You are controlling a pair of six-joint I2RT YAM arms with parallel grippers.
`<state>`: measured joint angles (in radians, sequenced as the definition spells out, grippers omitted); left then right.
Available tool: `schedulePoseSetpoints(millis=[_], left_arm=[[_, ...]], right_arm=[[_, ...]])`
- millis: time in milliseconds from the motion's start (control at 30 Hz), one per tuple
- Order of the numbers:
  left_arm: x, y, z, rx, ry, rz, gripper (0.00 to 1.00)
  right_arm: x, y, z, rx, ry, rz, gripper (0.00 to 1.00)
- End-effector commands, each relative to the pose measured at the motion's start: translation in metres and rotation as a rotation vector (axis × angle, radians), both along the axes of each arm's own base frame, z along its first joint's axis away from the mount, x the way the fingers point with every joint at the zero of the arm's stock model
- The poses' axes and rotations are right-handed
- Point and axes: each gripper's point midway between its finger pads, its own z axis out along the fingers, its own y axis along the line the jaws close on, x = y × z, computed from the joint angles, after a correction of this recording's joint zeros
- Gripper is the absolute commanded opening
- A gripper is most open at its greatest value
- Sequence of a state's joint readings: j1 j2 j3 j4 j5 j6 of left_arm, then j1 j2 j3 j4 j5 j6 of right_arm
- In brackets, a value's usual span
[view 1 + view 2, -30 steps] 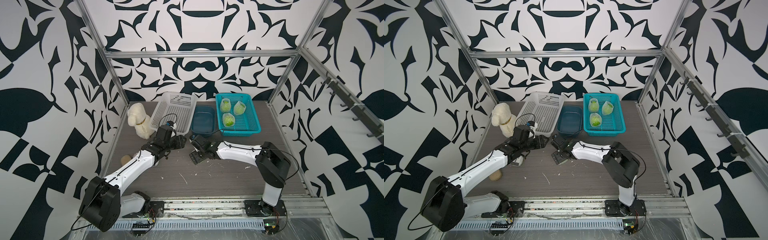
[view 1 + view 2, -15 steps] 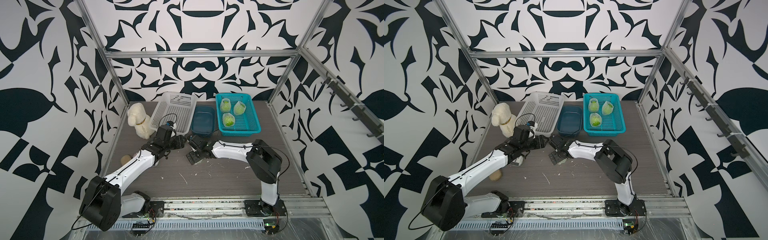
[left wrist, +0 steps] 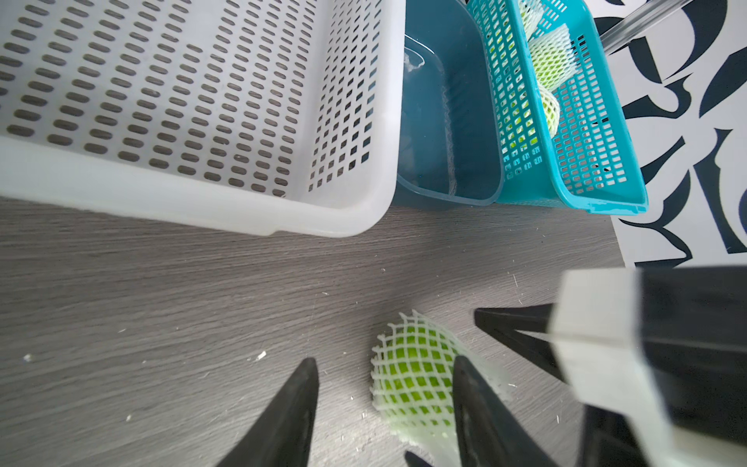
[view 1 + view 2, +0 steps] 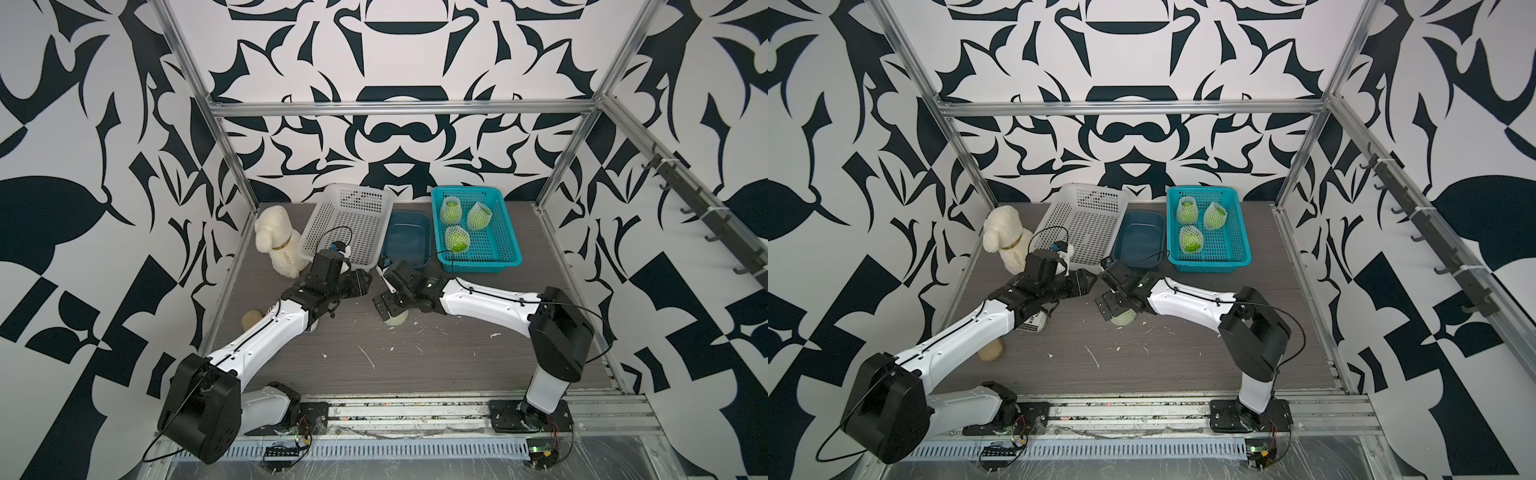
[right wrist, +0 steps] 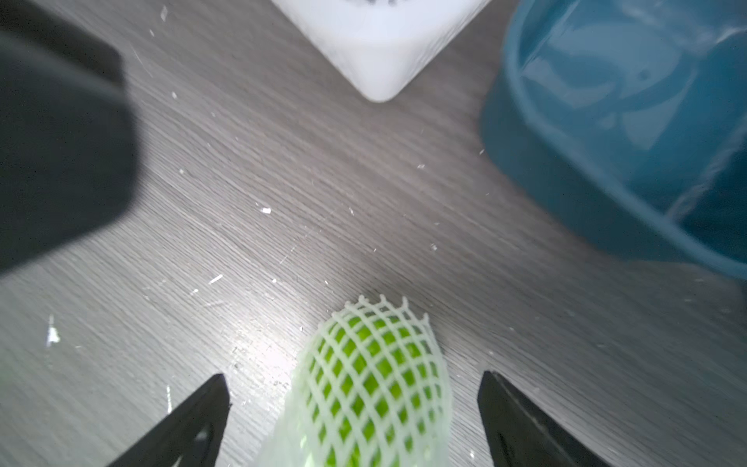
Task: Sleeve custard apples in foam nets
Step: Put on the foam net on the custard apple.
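One custard apple (image 4: 395,319) in a white foam net lies on the table near the middle, also seen in the left wrist view (image 3: 412,376). My right gripper (image 5: 352,374) stands open wide astride the custard apple (image 5: 376,380), with a gap on each side; it shows in both top views (image 4: 388,297) (image 4: 1113,297). My left gripper (image 3: 384,359) is open and holds nothing, its tips (image 4: 368,282) just left of the right gripper and short of the fruit. Three netted custard apples (image 4: 457,240) lie in the teal basket (image 4: 478,264).
A white perforated basket (image 4: 349,220) and a dark blue tub (image 4: 405,237) stand at the back, close ahead of both grippers. A plush dog (image 4: 276,241) sits at the back left. A tan lump (image 4: 251,319) lies by the left arm. White foam scraps (image 4: 368,359) litter the table.
My right gripper's jaws have opened wider around the netted custard apple, and its arm has shifted slightly. The left arm has not moved.
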<state>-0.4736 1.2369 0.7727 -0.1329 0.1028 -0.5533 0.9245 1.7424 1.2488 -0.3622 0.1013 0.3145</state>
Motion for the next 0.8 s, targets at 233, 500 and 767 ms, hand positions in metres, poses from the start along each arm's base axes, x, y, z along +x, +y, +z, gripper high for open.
schedulePoseSetpoints(millis=[233, 500, 767], left_arm=[[0.001, -0.003, 0.004, -0.03, -0.016, -0.014, 0.56], [0.002, -0.005, 0.004, -0.04, -0.009, -0.016, 0.56], [0.002, -0.004, 0.004, -0.037, -0.007, -0.014, 0.56]], right_arm=[[-0.024, -0.028, 0.003, 0.049, 0.018, -0.035, 1.0], [-0.031, -0.025, -0.014, 0.106, 0.018, -0.017, 0.96], [-0.021, -0.015, -0.026, 0.09, -0.027, 0.002, 0.96]])
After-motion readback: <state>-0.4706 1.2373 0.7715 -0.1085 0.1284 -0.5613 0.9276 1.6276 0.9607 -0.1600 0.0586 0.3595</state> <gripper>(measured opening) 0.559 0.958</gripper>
